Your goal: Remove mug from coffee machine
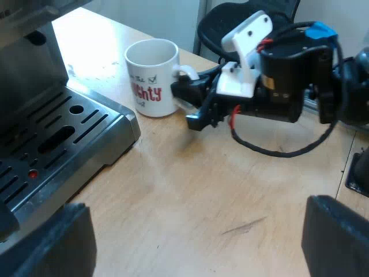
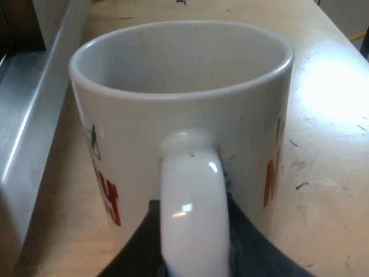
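Mug point(image 1: 151, 78) stands on the table point(image 1: 219, 190), just beside the machine's drip tray point(image 1: 63, 133) — right gripper point(image 1: 185, 92) clamped on its handle. Left gripper point(image 1: 195, 239) gapes wide.

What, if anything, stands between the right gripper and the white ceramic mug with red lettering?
Nothing visible does. The right gripper is at the handle of the white ceramic mug with red lettering, which stands on the light wooden table beside the espresso machine's slotted steel drip tray.
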Controlling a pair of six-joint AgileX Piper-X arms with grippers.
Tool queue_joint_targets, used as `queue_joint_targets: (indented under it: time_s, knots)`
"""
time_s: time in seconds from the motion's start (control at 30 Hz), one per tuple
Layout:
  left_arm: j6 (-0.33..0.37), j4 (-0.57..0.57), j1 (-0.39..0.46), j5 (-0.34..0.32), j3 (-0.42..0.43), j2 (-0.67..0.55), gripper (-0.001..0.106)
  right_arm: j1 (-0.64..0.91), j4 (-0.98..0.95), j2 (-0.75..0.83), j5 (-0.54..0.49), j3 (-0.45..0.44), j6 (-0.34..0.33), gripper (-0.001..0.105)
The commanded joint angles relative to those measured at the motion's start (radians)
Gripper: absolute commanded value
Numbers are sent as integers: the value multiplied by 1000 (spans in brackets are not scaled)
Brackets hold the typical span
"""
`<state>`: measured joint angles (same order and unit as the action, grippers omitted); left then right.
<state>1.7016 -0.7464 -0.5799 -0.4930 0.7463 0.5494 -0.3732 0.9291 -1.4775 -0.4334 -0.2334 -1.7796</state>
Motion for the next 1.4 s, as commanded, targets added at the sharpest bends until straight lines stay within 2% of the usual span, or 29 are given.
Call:
queue_joint_targets:
  time_s: [0.03, 0.13, 0.17, 0.47, 0.5, 0.57, 0.63, 0.73, 0.8, 0.9, 0.97, 1.03, 1.1, 1.3, 1.4]
  knots:
    - [7, 11, -3, -6, 8, 3, 87, 1, 25, -35, 0, -29, -12, 0]
    - [7, 11, -3, -6, 8, 3, 87, 1, 25, -61, -23, -51, -12, 0]
    - [7, 11, -3, -6, 8, 3, 87, 1, 25, -107, -63, -79, -12, 0]
    - [7, 8, -3, -6, 8, 3, 87, 42, 25, -151, -58, -103, -8, 0]
    - [7, 8, -3, -6, 8, 3, 87, 47, 25, -151, -58, -102, -3, 0]
    - [7, 8, -3, -6, 8, 3, 87, 69, 25, -151, -56, -102, 59, 0]
    - [7, 8, -3, -6, 8, 3, 87, 81, 22, -151, -26, -102, 87, 0]
    - [7, 8, -3, -6, 8, 3, 87, 91, 16, -151, 55, -102, 80, 0]
    - [7, 8, -3, -6, 8, 3, 87, 91, 16, -151, 55, -102, 70, 0]
    - [7, 8, -3, -6, 8, 3, 87, 91, 16, -151, 55, -102, 73, 18]
    - [7, 8, -3, -6, 8, 3, 87, 91, 16, -151, 55, -102, 76, 36]
    - [7, 8, -3, -6, 8, 3, 87, 91, 16, -151, 55, -102, 76, 45]
    - [7, 8, -3, -6, 8, 3, 87, 91, 16, -151, 55, -102, 76, 49]
    - [7, 13, -3, -6, -32, 3, 87, 88, -5, -137, 55, -102, 78, 49]
    - [7, 13, -3, -6, -42, 3, 87, 89, -90, -94, 55, -102, 78, 51]
